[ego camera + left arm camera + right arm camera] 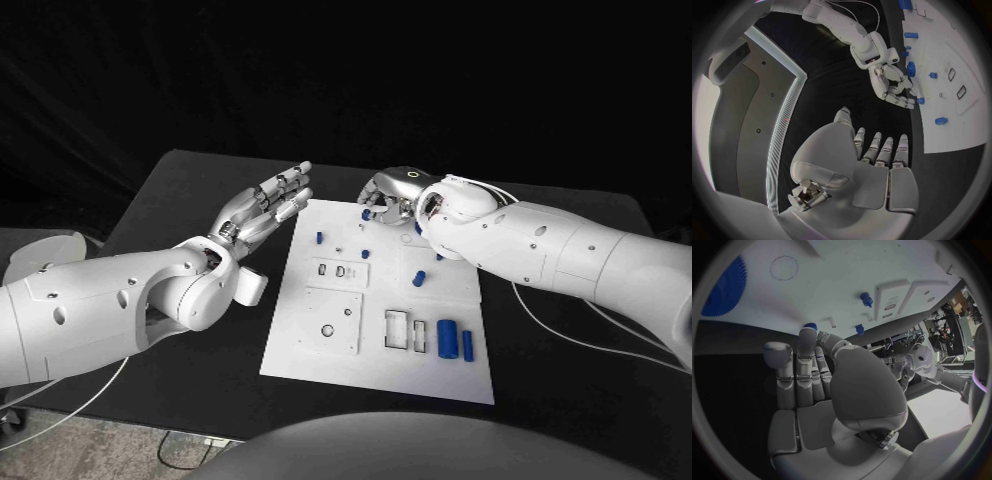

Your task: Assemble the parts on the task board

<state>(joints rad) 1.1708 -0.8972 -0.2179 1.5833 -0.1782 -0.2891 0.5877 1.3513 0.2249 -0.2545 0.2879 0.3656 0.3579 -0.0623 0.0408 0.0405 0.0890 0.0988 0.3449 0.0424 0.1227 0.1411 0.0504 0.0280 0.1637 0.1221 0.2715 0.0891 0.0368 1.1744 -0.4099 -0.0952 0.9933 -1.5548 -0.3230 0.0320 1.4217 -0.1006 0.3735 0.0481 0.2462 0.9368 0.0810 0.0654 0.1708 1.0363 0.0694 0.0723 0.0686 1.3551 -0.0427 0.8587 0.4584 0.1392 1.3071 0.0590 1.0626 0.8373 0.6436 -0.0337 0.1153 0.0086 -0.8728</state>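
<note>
The white task board point(335, 352) lies in the middle of the black table. Small blue parts stand on its far half, among them a peg point(320, 237) and another peg point(420, 278); two blue cylinders point(449, 338) lie near its right edge. My right hand point(392, 192) hangs over the board's far edge with its fingers bent down. In the right wrist view its fingertips point(807, 335) reach a small blue part point(809, 326), beside a blue gear point(726, 287); whether the part is held is unclear. My left hand point(267, 210) hovers beside the board's far left corner, fingers spread, holding nothing.
Raised white blocks with slots point(340, 272) and a framed cut-out point(405, 331) sit on the board's middle and near half. Black table surface point(188, 190) runs along both sides of the board. A thin cable point(577, 335) trails under my right arm.
</note>
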